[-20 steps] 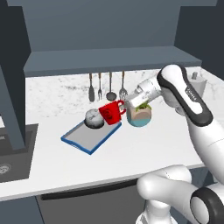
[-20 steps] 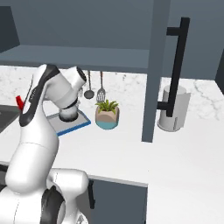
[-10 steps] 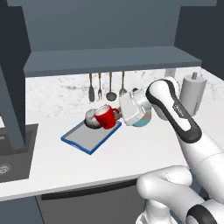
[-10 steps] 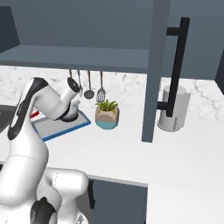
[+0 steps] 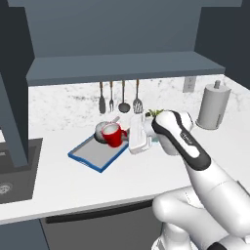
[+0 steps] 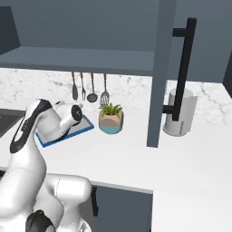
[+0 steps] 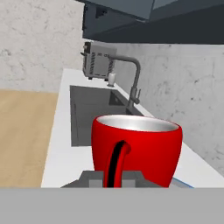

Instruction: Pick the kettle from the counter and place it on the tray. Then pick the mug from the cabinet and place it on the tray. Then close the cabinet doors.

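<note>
The claw [image 7: 113, 177] pinches the little bright red mug [image 5: 113, 134] by its handle. At its nine o'clock sits the round silver metal kettle [image 5: 101, 131]; a bump could knock it off the flat grey tray with the blue rim [image 5: 93, 155].

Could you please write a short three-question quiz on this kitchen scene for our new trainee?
1. True or false: the gripper is shut on the handle of the mug.
2. What stands on the tray right beside the mug? A) the kettle B) the plant pot C) the grey canister
3. Fill in: the utensils hang on the wall under the open ____.

Key: 1 true; 2 A; 3 cabinet.
</note>
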You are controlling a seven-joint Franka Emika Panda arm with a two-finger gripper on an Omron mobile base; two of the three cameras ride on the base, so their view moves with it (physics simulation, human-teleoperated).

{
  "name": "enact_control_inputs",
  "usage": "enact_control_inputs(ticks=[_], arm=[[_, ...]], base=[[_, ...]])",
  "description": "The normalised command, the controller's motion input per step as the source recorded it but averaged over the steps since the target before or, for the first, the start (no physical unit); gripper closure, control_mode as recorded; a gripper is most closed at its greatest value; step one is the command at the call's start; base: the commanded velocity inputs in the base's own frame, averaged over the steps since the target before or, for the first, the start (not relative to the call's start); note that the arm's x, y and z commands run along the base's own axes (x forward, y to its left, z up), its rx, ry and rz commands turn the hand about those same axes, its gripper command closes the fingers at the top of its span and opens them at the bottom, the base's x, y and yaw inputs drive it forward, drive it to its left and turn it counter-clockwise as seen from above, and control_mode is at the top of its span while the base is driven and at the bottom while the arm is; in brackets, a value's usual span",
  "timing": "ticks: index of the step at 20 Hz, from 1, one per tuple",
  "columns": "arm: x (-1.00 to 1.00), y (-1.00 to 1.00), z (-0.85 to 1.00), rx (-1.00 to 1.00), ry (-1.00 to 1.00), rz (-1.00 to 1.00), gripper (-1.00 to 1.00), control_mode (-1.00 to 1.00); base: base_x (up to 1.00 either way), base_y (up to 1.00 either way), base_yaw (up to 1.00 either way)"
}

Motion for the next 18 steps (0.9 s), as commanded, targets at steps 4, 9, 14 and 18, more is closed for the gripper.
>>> enact_control_inputs(ticks=[4, 9, 14, 18], arm=[[0.66, 0.00, -0.30, 0.00, 0.06, 0.00, 1.00, -1.00], [0.57, 0.12, -0.40, 0.00, 0.06, 0.01, 1.00, -1.00], [0.37, 0.34, -0.46, 0.00, 0.06, 0.01, 1.00, -1.00], [0.35, 0.40, -0.55, 0.00, 0.01, 0.00, 1.00, -1.00]], base=[[0.00, 0.00, 0.00], [0.00, 0.00, 0.00], [0.00, 0.00, 0.00], [0.00, 0.00, 0.00]])
